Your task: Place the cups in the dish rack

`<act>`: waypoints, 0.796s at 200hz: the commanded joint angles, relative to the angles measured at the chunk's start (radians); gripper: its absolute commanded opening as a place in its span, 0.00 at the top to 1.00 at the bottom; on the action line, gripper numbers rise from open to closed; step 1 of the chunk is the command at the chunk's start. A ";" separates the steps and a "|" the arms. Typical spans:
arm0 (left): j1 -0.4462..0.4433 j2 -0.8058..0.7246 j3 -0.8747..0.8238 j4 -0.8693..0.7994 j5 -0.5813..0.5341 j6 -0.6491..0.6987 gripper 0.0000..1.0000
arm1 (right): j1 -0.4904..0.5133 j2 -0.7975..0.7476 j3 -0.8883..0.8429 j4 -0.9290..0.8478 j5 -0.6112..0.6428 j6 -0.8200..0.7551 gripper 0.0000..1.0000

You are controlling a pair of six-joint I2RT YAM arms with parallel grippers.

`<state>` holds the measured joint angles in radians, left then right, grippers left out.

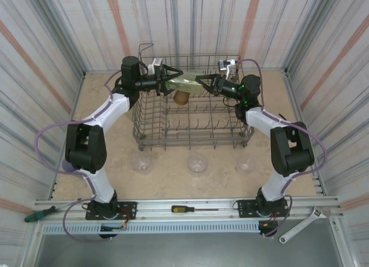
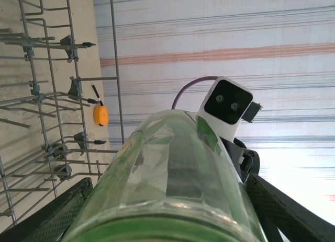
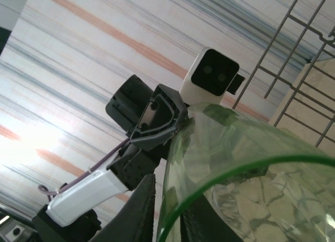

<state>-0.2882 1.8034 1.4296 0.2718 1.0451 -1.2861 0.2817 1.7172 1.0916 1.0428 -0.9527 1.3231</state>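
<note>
Overhead, the left gripper (image 1: 172,81) clamps wide around the pale green translucent plastic tumbler (image 1: 185,85), held sideways above the far half of the large grey wire dish rack (image 1: 190,141). Opposite, the right gripper (image 1: 200,80) straddles its rim; whether it presses, I cannot tell.

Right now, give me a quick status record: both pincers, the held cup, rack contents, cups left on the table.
left pincer: closed around the pale green cup, held above the dish rack
right pincer: fingers either side of that cup's rim; grip unclear
in rack: one amber-brown cup
waiting: three clear cups on the table, in front of the rack
</note>
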 commanded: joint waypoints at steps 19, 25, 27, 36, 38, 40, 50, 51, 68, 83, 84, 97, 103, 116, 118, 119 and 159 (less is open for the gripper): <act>-0.006 -0.039 0.012 0.021 0.009 0.032 0.68 | 0.000 -0.098 -0.001 -0.178 0.036 -0.096 0.64; -0.005 -0.042 0.020 0.001 0.002 0.046 0.69 | -0.002 -0.113 -0.002 -0.234 0.049 -0.115 0.60; -0.006 -0.042 0.023 -0.007 0.001 0.051 0.69 | -0.002 -0.119 -0.002 -0.249 0.053 -0.121 0.59; -0.005 -0.047 0.041 -0.061 -0.013 0.087 0.70 | -0.006 -0.145 -0.006 -0.311 0.070 -0.143 0.55; -0.005 -0.048 0.046 -0.073 -0.015 0.095 0.70 | -0.008 -0.152 -0.008 -0.322 0.074 -0.143 0.54; -0.006 -0.049 0.050 -0.089 -0.019 0.106 0.70 | -0.008 -0.158 -0.009 -0.333 0.076 -0.161 0.54; -0.005 -0.053 0.075 -0.152 -0.036 0.151 0.70 | -0.013 -0.189 -0.016 -0.389 0.092 -0.205 0.49; -0.005 -0.054 0.077 -0.156 -0.037 0.154 0.70 | -0.013 -0.191 -0.016 -0.394 0.093 -0.208 0.48; -0.005 -0.058 0.103 -0.190 -0.055 0.177 0.71 | -0.025 -0.250 -0.026 -0.519 0.121 -0.276 0.41; -0.005 -0.054 0.125 -0.212 -0.070 0.188 0.73 | -0.034 -0.305 -0.032 -0.646 0.158 -0.347 0.36; -0.005 -0.055 0.128 -0.214 -0.071 0.190 0.73 | -0.034 -0.309 -0.032 -0.656 0.161 -0.351 0.35; -0.006 -0.049 0.167 -0.281 -0.092 0.232 0.77 | -0.040 -0.358 -0.035 -0.766 0.199 -0.407 0.31; -0.008 -0.045 0.191 -0.329 -0.108 0.264 0.79 | -0.042 -0.378 -0.035 -0.816 0.223 -0.429 0.31; -0.013 -0.038 0.257 -0.448 -0.153 0.345 0.80 | -0.048 -0.422 -0.037 -0.917 0.268 -0.469 0.30; -0.014 -0.037 0.265 -0.466 -0.160 0.358 0.80 | -0.050 -0.428 -0.037 -0.928 0.273 -0.475 0.30; -0.015 -0.036 0.270 -0.475 -0.165 0.363 0.80 | -0.051 -0.432 -0.037 -0.935 0.275 -0.478 0.29; -0.026 0.002 0.391 -0.613 -0.249 0.457 0.79 | -0.074 -0.553 -0.039 -1.155 0.369 -0.600 0.17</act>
<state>-0.3035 1.7950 1.7546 -0.2222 0.8570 -0.9352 0.2253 1.2320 1.0649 0.1001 -0.6735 0.8532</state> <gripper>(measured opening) 0.731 0.789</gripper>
